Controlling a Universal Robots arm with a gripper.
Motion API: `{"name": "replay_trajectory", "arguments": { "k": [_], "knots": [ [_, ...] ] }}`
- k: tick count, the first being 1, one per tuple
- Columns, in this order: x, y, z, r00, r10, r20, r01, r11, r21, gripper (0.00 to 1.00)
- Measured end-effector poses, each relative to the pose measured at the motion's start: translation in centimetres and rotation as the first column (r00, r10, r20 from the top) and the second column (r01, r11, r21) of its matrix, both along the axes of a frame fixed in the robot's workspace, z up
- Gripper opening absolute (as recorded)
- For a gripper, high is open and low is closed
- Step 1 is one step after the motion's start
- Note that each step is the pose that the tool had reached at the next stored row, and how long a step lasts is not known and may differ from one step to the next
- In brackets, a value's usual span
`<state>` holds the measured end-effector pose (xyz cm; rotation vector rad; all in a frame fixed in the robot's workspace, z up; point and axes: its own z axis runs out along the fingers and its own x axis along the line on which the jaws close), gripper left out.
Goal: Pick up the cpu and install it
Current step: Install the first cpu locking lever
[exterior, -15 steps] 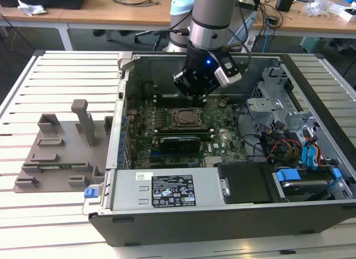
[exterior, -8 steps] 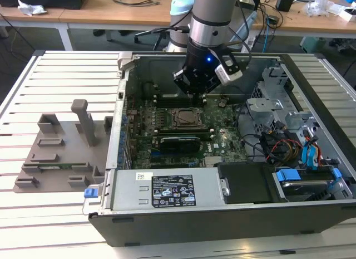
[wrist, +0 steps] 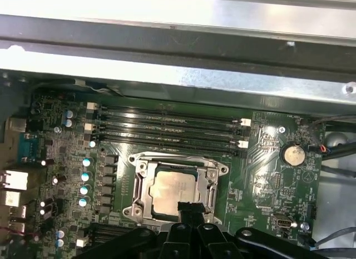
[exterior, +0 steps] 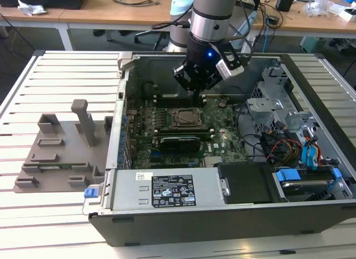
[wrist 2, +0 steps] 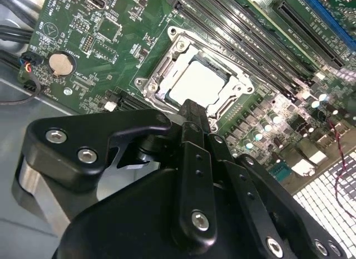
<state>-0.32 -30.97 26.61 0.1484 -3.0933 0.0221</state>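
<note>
Gripper (wrist 2: 192,111) fingertips, together and empty, hang just above the cpu (wrist 2: 197,83), which lies flat in its socket (wrist 2: 233,106).

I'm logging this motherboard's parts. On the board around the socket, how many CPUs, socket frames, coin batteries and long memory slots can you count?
cpu: 1
socket frame: 1
coin battery: 1
memory slots: 8
Total: 11

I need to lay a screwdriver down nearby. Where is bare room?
The slatted table is bare on the exterior view's left, beyond the grey fixture. Inside the computer case it is crowded: gripper above the cpu in its socket, cables alongside.
</note>
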Motion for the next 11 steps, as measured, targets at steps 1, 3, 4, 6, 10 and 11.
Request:
{"name": "replay_trajectory", "arguments": {
  "k": [1, 3, 4, 6, 10, 11],
  "knots": [
    [0.00, 0.00, 0.23, 1.0000, 0.000, 0.0000, 0.000, 1.0000, 0.0000, 0.11],
    [0.00, 0.00, 0.62, 1.0000, 0.000, 0.0000, 0.000, 1.0000, 0.0000, 0.11],
    [0.00, 0.00, 0.79, 1.0000, 0.000, 0.0001, 0.000, 1.0000, 0.0000, 0.11],
    [0.00, 0.00, 1.16, 1.0000, 0.000, 0.0000, 0.000, 1.0000, 0.0000, 0.11],
    [0.00, 0.00, 1.39, 1.0000, 0.000, 0.0001, 0.000, 1.0000, 0.0007, 0.11],
    [0.00, 0.00, 1.40, 1.0000, 0.000, 0.0000, 0.000, 1.0000, 0.0007, 0.11]
  ]
}}
